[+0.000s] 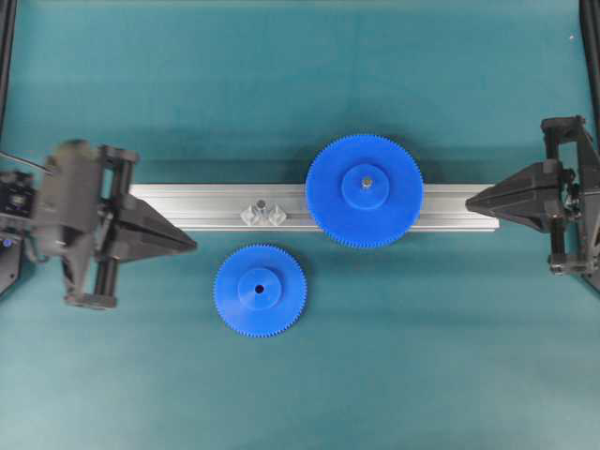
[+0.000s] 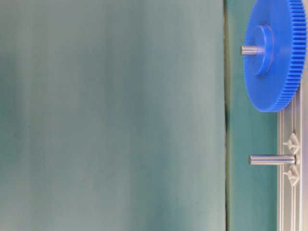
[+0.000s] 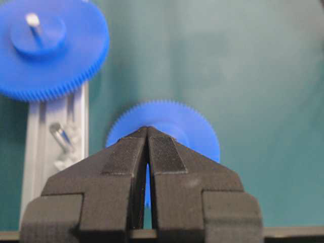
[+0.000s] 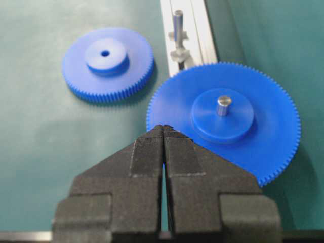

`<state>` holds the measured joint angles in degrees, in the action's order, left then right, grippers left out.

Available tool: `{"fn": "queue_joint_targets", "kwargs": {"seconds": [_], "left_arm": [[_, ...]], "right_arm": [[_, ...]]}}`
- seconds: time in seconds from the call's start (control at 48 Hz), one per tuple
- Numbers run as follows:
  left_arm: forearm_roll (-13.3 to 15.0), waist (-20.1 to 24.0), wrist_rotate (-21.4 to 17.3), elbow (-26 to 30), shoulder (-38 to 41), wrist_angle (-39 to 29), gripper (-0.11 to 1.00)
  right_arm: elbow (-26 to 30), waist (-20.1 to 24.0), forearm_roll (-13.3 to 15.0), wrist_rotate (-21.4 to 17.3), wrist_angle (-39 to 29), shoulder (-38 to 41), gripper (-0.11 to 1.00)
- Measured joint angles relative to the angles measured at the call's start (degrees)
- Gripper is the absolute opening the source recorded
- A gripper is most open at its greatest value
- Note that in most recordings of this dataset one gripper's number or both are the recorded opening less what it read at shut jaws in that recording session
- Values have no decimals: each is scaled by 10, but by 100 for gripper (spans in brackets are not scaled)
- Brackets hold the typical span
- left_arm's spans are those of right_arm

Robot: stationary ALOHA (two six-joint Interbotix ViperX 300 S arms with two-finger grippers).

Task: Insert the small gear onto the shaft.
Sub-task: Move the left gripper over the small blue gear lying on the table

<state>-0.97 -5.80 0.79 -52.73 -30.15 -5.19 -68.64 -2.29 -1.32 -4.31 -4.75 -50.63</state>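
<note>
Small gear (image 1: 260,290) lies flat just beside the bar (image 1: 187,199), nearer the left gripper (image 1: 190,246); both grippers' jaws closed, empty.

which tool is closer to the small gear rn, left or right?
Left. The left tool sits shut just beside the small gear, up and to its left in the overhead view. The right tool is far across, beyond the large gear.

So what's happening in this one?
Nothing is being handled yet. The small gear lies flat on the mat, beside the aluminium bar, whose bare shaft stands empty. The larger gear already sits on its own pin. The left gripper and right gripper are shut, holding nothing.
</note>
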Motion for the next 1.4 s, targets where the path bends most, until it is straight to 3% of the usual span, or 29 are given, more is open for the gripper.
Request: {"fn": "queue_joint_targets", "kwargs": {"seconds": [0.292, 1.396], "left_arm": [[0, -1, 33, 33, 75, -31, -1], [0, -19, 33, 221, 313, -219, -1]], "right_arm": [[0, -3, -1, 0, -1, 4, -1], [-10, -3, -1, -13, -88, 6, -1]]}}
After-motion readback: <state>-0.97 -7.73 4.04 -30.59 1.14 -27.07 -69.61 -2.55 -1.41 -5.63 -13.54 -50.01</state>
